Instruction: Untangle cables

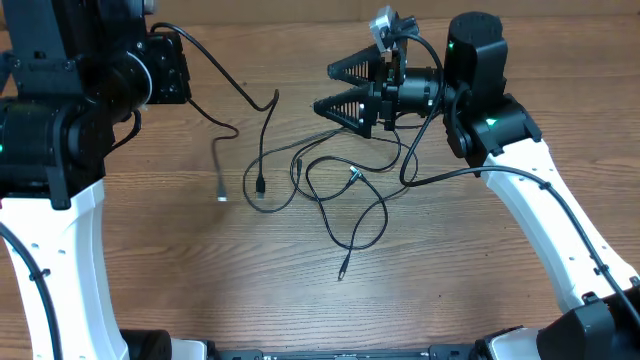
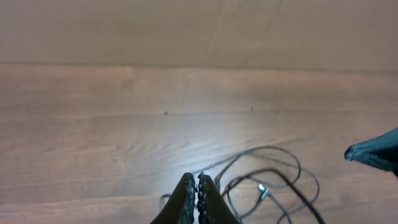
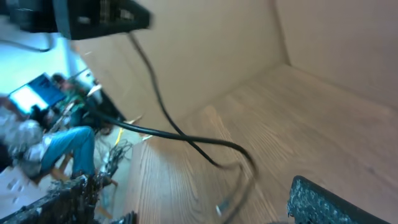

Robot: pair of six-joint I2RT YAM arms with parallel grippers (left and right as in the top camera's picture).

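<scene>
Several thin black cables with small plug ends lie looped over one another in the middle of the brown wooden table, with a silver-tipped plug inside the tangle. Another cable hangs from the black-and-white left arm, its two plug ends dangling at the left of the heap. The right gripper hangs just beyond the far edge of the tangle, pointing left, its two black triangular fingers spread wide with nothing between them. The left gripper, seen in the left wrist view, has its fingertips pressed together; whether a thin strand is caught between them cannot be told.
</scene>
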